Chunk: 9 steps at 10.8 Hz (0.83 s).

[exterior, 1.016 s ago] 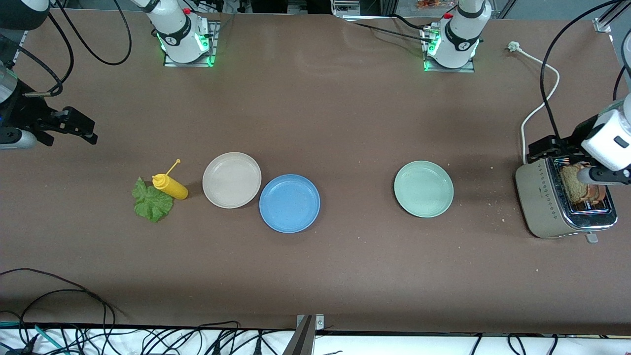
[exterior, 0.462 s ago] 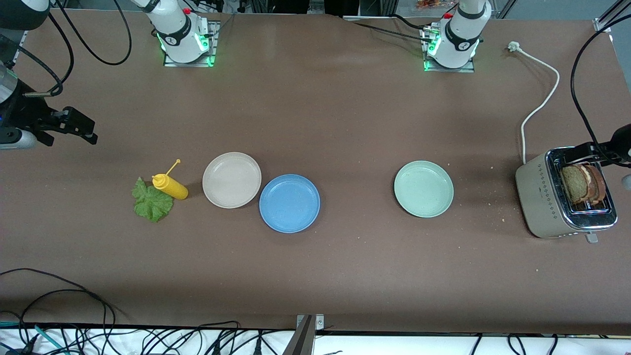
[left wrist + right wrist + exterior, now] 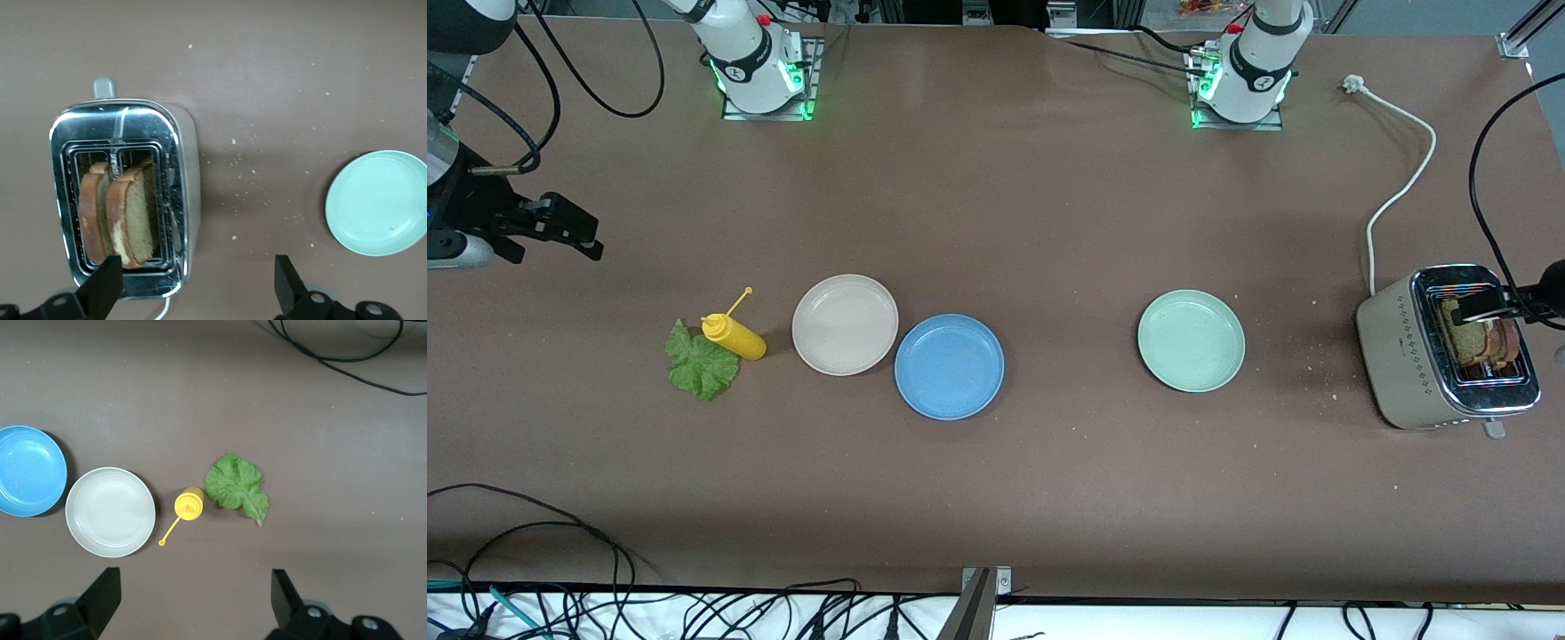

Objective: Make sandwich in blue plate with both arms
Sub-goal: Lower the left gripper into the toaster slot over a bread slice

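A wide counter with a matte brown, slightly grainy top is carrying everything. Toward the left arm's end, a boxy toaster of brushed and polished metal is standing, with two browned, dark-crusted bread slices sticking upright out of its slots. The left end effector is hanging over the toaster, its fingers released and spread wide, gripping nothing. The right end effector is waiting over the right arm's end of the counter, also released and empty. Three round, smooth, low-rimmed plates are lying flat: the blue plate near the middle, close to a beige plate, and a mint-green plate well apart, closer to the toaster. A ruffled green lettuce leaf is lying just beside a yellow squeeze bottle.
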Each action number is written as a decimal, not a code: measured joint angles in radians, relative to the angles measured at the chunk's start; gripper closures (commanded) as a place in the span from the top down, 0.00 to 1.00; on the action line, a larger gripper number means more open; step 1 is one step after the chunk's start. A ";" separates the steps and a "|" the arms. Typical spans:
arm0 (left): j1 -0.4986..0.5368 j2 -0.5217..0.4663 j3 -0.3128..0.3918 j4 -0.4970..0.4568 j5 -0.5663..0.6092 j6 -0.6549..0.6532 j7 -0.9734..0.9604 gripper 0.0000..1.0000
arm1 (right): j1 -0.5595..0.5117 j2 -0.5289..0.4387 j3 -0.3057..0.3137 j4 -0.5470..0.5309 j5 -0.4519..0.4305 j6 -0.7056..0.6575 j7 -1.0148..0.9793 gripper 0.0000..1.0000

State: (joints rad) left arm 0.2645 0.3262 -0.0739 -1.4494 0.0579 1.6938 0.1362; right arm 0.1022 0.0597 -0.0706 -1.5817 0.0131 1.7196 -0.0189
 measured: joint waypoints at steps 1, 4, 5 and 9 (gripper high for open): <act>0.016 0.021 0.001 0.001 0.003 0.014 0.010 1.00 | 0.000 0.000 0.000 0.000 0.000 0.000 0.000 1.00; 0.065 0.086 0.003 0.002 0.004 0.058 0.021 1.00 | 0.001 0.000 0.000 0.000 0.000 0.000 0.000 1.00; 0.073 0.108 0.003 0.002 0.004 0.072 0.026 1.00 | 0.001 0.000 0.000 0.000 0.000 0.000 0.000 1.00; 0.075 0.165 0.003 0.003 0.004 0.077 0.026 1.00 | 0.001 0.000 0.001 0.000 0.000 0.000 0.000 1.00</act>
State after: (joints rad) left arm 0.3398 0.4909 -0.0711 -1.4468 0.0624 1.7706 0.1620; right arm 0.1030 0.0598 -0.0701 -1.5817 0.0131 1.7197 -0.0190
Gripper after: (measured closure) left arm 0.000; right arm 0.000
